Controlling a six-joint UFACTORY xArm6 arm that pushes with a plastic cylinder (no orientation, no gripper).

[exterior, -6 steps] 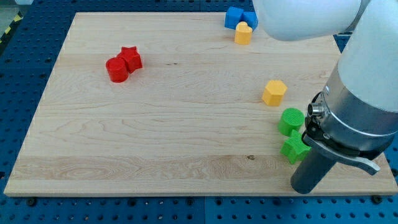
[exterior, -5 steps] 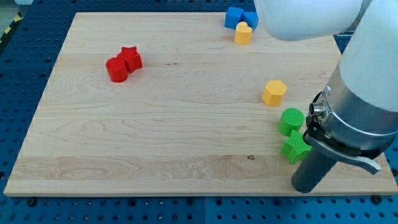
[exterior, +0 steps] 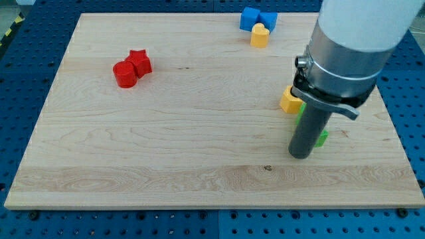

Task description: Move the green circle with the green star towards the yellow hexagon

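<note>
Now my tip (exterior: 301, 155) is sitting on the table (exterior: 166, 159), hiding most of both green blocks. Green star (exterior: 322, 139) is peeking out right; green circle (exterior: 300, 109) is just beside the yellow hexagon (exterior: 288, 101). Tool: plain rod, nothing pinched.

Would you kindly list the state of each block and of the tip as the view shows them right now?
my tip: down on the board, right by the green blocks.
green blocks: mostly hidden behind the rod; shapes unclear.
yellow hexagon: partly hidden by the arm.
red star: touching the red cylinder.
yellow heart: against the blue blocks.
</note>
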